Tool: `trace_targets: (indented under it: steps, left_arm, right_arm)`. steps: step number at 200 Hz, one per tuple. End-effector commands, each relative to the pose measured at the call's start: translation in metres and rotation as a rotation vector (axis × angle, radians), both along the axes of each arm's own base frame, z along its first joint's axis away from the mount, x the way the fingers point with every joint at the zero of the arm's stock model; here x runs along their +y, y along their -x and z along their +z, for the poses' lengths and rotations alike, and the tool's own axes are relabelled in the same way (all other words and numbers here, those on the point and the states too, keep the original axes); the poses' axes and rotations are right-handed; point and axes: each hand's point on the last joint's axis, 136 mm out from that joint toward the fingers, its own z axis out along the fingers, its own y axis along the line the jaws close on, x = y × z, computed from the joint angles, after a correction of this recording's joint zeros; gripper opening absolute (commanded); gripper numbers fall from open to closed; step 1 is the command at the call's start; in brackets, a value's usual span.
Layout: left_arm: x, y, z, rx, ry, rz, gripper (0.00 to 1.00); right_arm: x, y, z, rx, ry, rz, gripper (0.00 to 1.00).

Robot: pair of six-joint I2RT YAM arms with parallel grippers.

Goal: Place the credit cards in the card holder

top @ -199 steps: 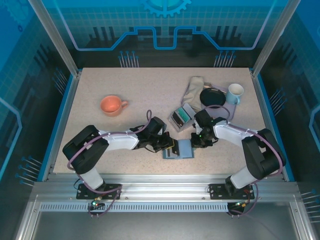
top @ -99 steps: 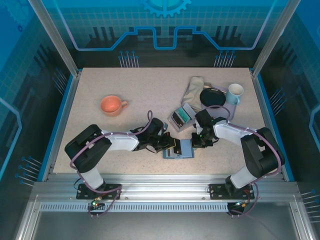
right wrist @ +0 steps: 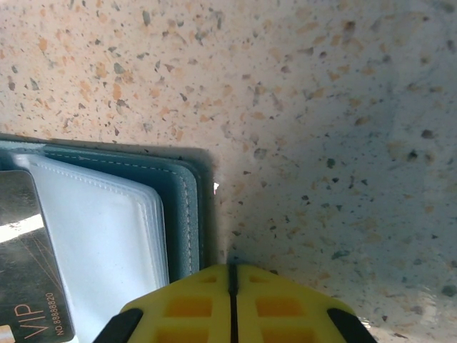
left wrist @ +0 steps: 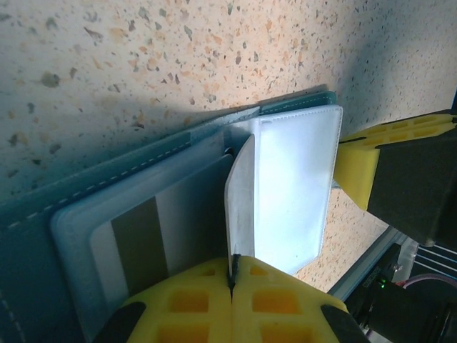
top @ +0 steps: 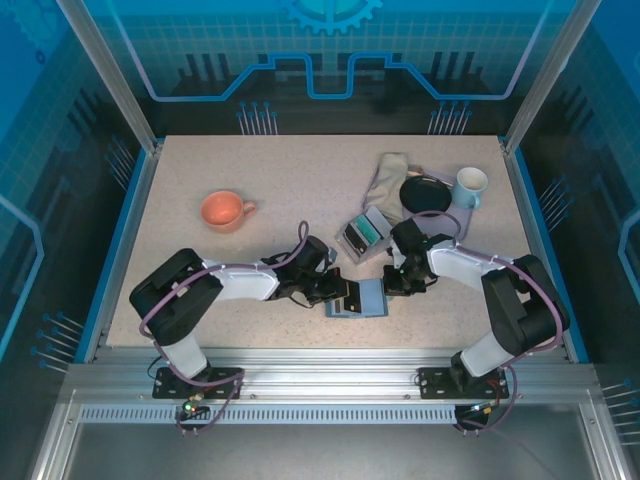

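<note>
left pincer [left wrist: 232, 275] low, pinching black card over card holder [left wrist: 28, 221] | right pincer [right wrist: 232, 282] clenched beside its edge | arms angled inward

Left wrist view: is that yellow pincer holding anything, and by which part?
Yes. The left pincer pinches one black card over the open slate-blue soft wallet by its edge, so the card stands tilted.

table top [top: 300, 190]: speckled beige-pink, stone-look, matte | blue edging [top: 128, 240]: runs along the left and right sides | aluminium posts [top: 105, 70]: silver, slanting up from the far corners | slotted rail [top: 320, 375]: along the near edge | blue panels [top: 330, 50]: translucent walls printed with grid, gear and circuit lines | light: even, overhead, soft shadows
</note>
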Motion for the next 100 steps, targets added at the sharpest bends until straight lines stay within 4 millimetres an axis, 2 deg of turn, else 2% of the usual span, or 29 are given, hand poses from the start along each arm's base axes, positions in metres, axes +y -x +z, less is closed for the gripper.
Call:
trace_targets:
  steps: [1, 73, 100]
  left_arm:
    - [0.009, 0.006, -0.018, 0.034, -0.084, -0.006, 0.00]
    - [-0.012, -0.003, -0.021, 0.051, -0.036, 0.027, 0.00]
    - [-0.015, -0.003, -0.020, 0.058, -0.005, 0.037, 0.00]
  right_arm:
    - [-0.001, 0.007, -0.013, 0.044, -0.004, -0.010, 0.05]
    - [0.006, 0.011, -0.013, 0.063, -0.037, -0.005, 0.05]
    - [0.003, 0.012, -0.014, 0.064, -0.020, -0.019, 0.05]
